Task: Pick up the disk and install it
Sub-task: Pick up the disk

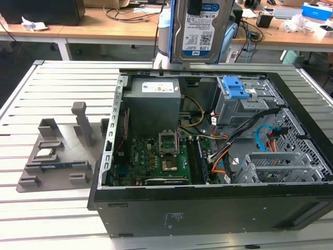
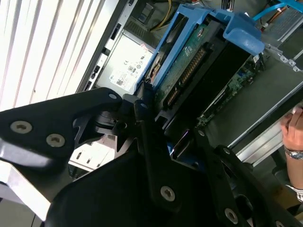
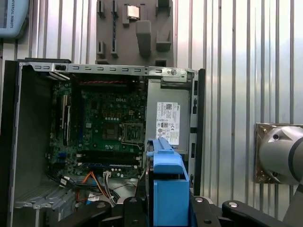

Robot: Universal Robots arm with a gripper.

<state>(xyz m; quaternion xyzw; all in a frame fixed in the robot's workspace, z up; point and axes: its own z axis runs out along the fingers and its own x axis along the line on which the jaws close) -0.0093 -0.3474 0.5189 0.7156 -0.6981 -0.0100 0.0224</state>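
Exterior view: I hold the disk [image 1: 200,28] up in the air, standing on edge above the far wall of the open computer case [image 1: 208,208]. Its blue-and-white barcoded label faces the camera, and blue rails run down both of its sides. It touches nothing in the case.

My jaws are closed on the disk. In the second wrist view their black links press against the blue rails from either side. That view also shows the disk's [image 2: 187,56] green circuit board and its row of connector pins. In the first wrist view the blue rail of the disk [image 3: 168,189] stands between the two halves of my jaws, with the open case [image 3: 14,142] lying below.

The case lies on its side on a slatted metal surface [image 1: 52,208]. Inside it are a grey power supply [image 1: 154,101] and a green motherboard [image 1: 151,161]. Toward the exterior view's right sits a grey drive cage [image 1: 237,107] with a blue plastic latch [image 1: 234,86] on top. That cage is below the disk and a little to the exterior view's right of it.

On the exterior view's left, just beside the case, a grey parts fixture [image 1: 57,166] rests on the surface. A small square silver chip [image 1: 46,152] sits in one of its pockets.

A person's hand [image 2: 293,127] shows at the edge of the second wrist view, beyond the case wall and apart from the disk.
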